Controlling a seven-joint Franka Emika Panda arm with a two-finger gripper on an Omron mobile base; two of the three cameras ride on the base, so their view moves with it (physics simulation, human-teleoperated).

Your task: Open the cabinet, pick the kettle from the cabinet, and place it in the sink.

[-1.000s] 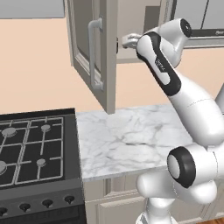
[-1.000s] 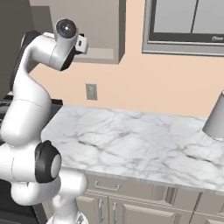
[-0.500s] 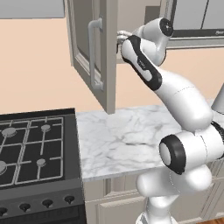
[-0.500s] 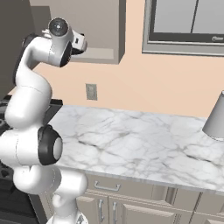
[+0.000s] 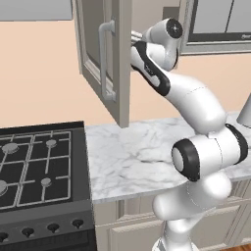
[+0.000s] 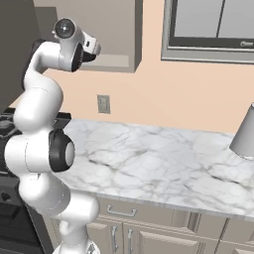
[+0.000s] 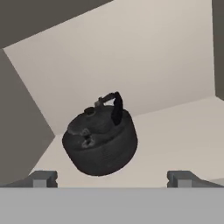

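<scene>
One kettle (image 7: 100,140) mid-shelf, open gripper (image 7: 112,178) apart, cabinet (image 5: 105,54) door ajar

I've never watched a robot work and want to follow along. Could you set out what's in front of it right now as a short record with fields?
cabinet door: the tall taupe-grey wall cabinet stands open, door with its long grey bar handle swung outward
kettle: small squat round black kettle with an arched handle, sitting on the pale shelf inside the cabinet
gripper: two-finger gripper open, fingertips apart, pointing at the kettle, not touching it
arm: white arm reaching up into the cabinet opening
counter: white marble counter below
stove: black gas stove left of the counter
</scene>
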